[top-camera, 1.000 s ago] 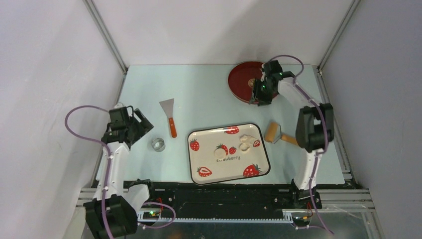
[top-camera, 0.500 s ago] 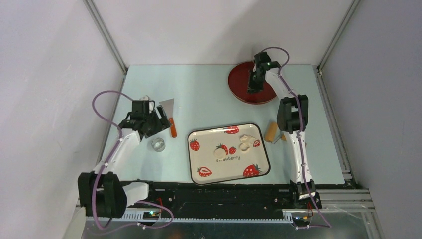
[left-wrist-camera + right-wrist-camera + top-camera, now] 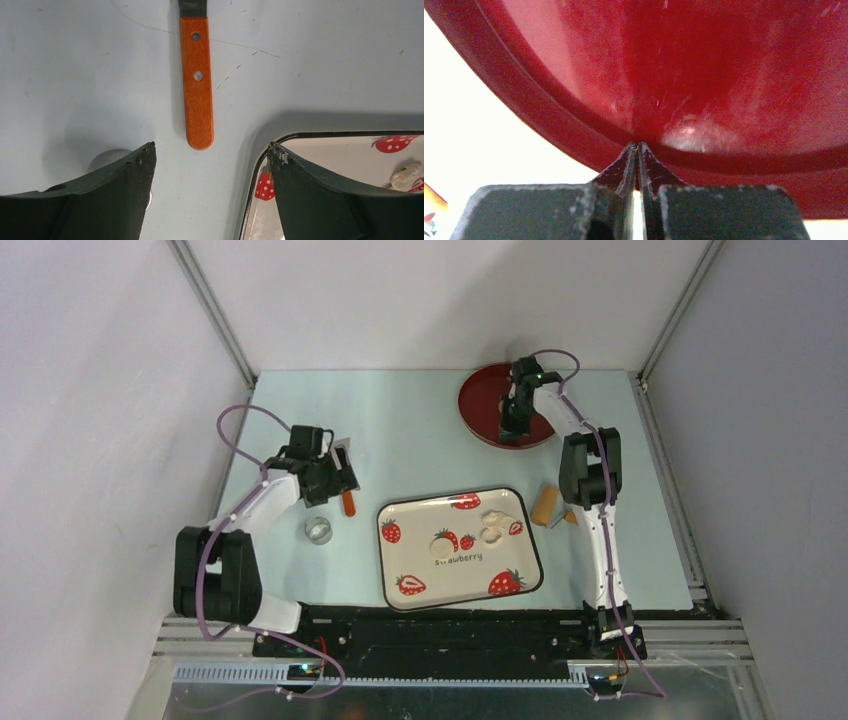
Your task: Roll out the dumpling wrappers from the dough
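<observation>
Looks like tool-fetching time: left hand (image 3: 211, 146) hangs wide open and empty over the scraper (image 3: 196, 85), so next it needs a straight drop and pinch, while the right hand (image 3: 638, 150) is closed, apparently empty, at the red tray's (image 3: 478, 400) 5 o'clock rim, and the dough (image 3: 493, 526) sits at 2 o'clock on the strawberry plate (image 3: 460, 580).
</observation>
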Available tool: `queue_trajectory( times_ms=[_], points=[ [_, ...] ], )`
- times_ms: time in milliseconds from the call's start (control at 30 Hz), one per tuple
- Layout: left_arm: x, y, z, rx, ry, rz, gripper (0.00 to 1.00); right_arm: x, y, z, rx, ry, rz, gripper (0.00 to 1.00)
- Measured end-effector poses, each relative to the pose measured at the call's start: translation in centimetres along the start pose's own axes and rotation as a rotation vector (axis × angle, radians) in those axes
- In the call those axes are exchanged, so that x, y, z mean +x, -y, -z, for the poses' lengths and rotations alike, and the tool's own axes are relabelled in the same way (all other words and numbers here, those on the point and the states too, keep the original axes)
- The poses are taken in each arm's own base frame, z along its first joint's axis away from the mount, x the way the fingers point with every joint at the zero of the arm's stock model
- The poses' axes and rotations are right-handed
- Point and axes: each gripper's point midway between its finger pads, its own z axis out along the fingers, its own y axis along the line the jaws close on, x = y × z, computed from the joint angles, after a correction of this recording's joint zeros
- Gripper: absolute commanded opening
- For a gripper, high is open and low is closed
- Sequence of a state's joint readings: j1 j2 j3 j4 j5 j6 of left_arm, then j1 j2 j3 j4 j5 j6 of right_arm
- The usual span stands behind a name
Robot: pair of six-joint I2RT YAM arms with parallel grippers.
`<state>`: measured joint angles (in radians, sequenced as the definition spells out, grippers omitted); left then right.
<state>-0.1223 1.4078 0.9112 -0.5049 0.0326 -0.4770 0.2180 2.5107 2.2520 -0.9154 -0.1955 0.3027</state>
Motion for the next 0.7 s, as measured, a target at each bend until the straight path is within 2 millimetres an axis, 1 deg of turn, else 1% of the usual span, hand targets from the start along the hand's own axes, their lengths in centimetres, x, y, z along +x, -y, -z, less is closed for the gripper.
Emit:
queue_trajectory(
  times_ms=[67, 167, 267, 367, 433, 533, 600, 700],
  points=[
    [0.0, 0.3, -0.7, -0.006, -0.015, -0.009, 0.86, 1.2, -0.2, 0.2, -0.002, -0.022, 0.003, 0.09],
    [0.4, 0.4, -1.9, -0.03, -0.045, -0.025, 0.83, 2.5, -0.4, 0.6, -0.002, -0.037, 0.012, 0.08],
    [1.0, 0.0, -3.4, -0.073, -0.082, -0.044, 0.79, 4.2, -0.7, 1.0, -0.011, -0.067, 0.017, 0.09],
    [1.2, -0.4, -4.6, -0.106, -0.106, -0.048, 0.77, 5.9, -1.0, 1.4, -0.018, -0.096, 0.022, 0.08],
    [1.0, -0.6, -5.3, -0.128, -0.117, -0.05, 0.73, 7.1, -1.2, 1.8, -0.023, -0.118, 0.026, 0.09],
    [0.7, -0.7, -6.2, -0.147, -0.128, -0.051, 0.63, 9.0, -1.5, 2.3, -0.03, -0.156, 0.028, 0.09],
    [0.5, -0.8, -6.6, -0.159, -0.132, -0.053, 0.59, 10.3, -1.7, 2.6, -0.032, -0.179, 0.032, 0.09],
    [0.5, -1.0, -6.6, -0.178, -0.142, -0.056, 0.56, 11.9, -1.9, 3.0, -0.034, -0.209, 0.035, 0.09]
  ],
)
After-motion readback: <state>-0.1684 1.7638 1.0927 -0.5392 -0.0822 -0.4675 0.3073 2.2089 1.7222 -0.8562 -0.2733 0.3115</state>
